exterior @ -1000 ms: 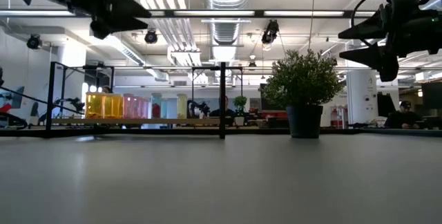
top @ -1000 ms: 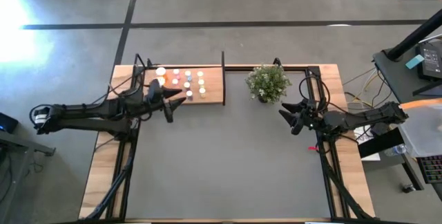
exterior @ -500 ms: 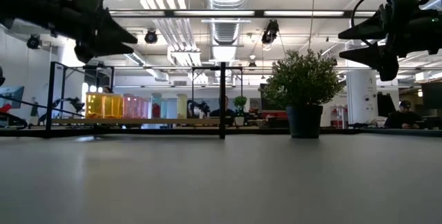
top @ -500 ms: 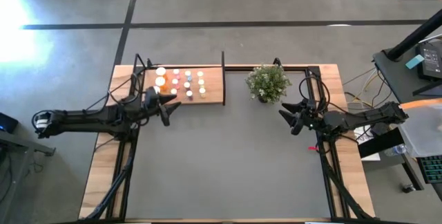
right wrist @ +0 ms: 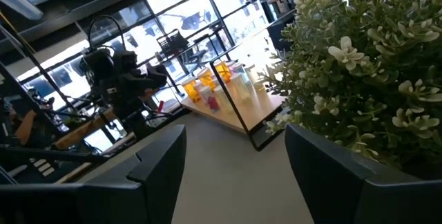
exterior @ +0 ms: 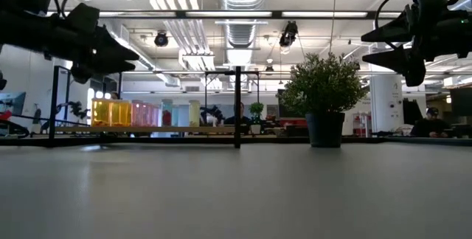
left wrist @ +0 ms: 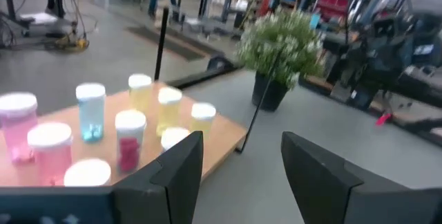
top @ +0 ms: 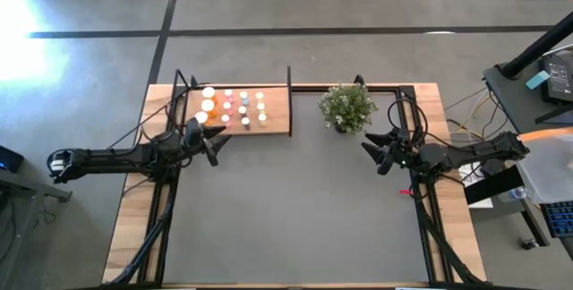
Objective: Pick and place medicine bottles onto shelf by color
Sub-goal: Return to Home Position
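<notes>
Several medicine bottles [top: 235, 106] with white caps stand upright on the wooden shelf [top: 273, 122] at the table's far left: orange ones [top: 208, 104] at its left end, then pink [left wrist: 17, 134], pale blue [left wrist: 90, 112], red [left wrist: 128, 141] and yellow [left wrist: 168, 110]. My left gripper [top: 213, 140] hovers open off the shelf's near left corner with nothing between its fingers [left wrist: 178, 171]. My right gripper [top: 371, 154] hangs open and empty at the table's right, near the plant.
A green potted plant [top: 347, 106] stands right of the shelf's thin dark upright edge [top: 289, 100]. The dark grey mat [top: 295, 209] stretches from the shelf to the near edge. Black frame rails [top: 161, 209] run along both table sides.
My left gripper has drawn back from the shelf toward the table's left edge and has sunk lower, staying open and empty. The bottles and my right arm have kept still.
</notes>
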